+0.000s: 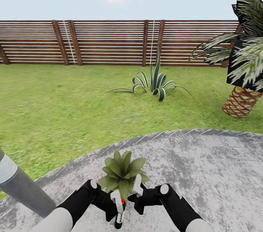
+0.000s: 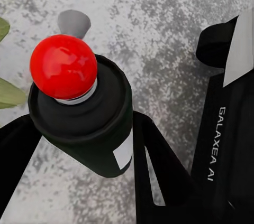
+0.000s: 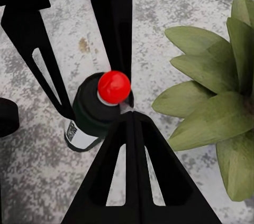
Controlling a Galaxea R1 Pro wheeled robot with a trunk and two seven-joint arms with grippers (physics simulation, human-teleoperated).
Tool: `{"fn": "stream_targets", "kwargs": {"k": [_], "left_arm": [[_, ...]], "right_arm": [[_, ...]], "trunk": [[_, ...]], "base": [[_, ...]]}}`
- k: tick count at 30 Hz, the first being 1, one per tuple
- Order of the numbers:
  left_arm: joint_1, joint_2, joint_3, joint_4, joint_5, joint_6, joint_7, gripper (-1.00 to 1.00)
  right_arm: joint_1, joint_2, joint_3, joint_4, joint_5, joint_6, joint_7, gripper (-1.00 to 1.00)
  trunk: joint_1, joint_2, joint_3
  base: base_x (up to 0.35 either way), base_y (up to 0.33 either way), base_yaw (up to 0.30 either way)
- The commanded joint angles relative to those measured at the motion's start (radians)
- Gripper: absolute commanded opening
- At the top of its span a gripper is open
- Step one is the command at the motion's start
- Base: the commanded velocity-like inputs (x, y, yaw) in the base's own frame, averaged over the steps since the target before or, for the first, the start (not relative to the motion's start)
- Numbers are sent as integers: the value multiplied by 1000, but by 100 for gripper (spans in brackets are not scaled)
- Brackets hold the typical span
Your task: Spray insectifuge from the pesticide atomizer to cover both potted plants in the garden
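Left gripper (image 1: 117, 203) is clamped on the pesticide atomizer (image 1: 119, 214), nozzle towards the potted plant (image 1: 122, 173) for spraying. Right gripper (image 1: 137, 188) sits beside it; closure unclear.

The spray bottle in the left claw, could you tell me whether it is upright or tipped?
Roughly upright: the spray bottle stands red cap up, held in the left claw beside the potted plant.

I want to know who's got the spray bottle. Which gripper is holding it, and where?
The left gripper holds the atomizer by its dark body, just under the red knob. The right gripper is close beside it; whether it grips too cannot be told.
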Motion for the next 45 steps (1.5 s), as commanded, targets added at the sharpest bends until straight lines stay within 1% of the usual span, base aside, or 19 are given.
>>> {"fn": "stream_targets", "kwargs": {"k": [1,17,24,35,38,40,41,43,45], "left_arm": [[0,-1,0,-2,-1,10,-4,-100],[0,-6,0,2,-1,6,-3,-100],[0,-16,0,-2,-1,5,-3,-100],[0,-13,-1,3,-3,2,-4,-100],[1,0,0,10,-5,1,-4,-100],[3,25,0,11,-5,0,-4,-100],[4,40,0,12,-5,0,-4,-100],[5,86,0,12,-5,-2,-4,-100],[8,116,0,12,-5,-2,-4,-100]], "right_arm": [[0,0,-1,-1,10,-5,2,-100],[0,2,-1,-1,10,-5,2,-100],[0,6,-1,-1,10,-5,2,-100],[0,6,-1,-1,10,-5,2,-100],[0,6,-1,-1,10,-5,2,-100],[0,6,-1,-1,10,-5,2,-100],[0,6,-1,-1,10,-5,2,-100],[0,6,0,-1,10,-5,2,-100],[0,5,0,-1,10,-5,2,-100]], "trunk": [[0,0,-1],[0,0,-1],[0,0,-1],[0,0,-1],[0,0,-1],[0,0,-1],[0,0,-1],[0,0,-1],[0,0,-1]], "base": [[0,0,0],[0,0,0],[0,0,0],[0,0,0],[0,0,0],[0,0,0],[0,0,0],[0,0,0],[0,0,0]]}}
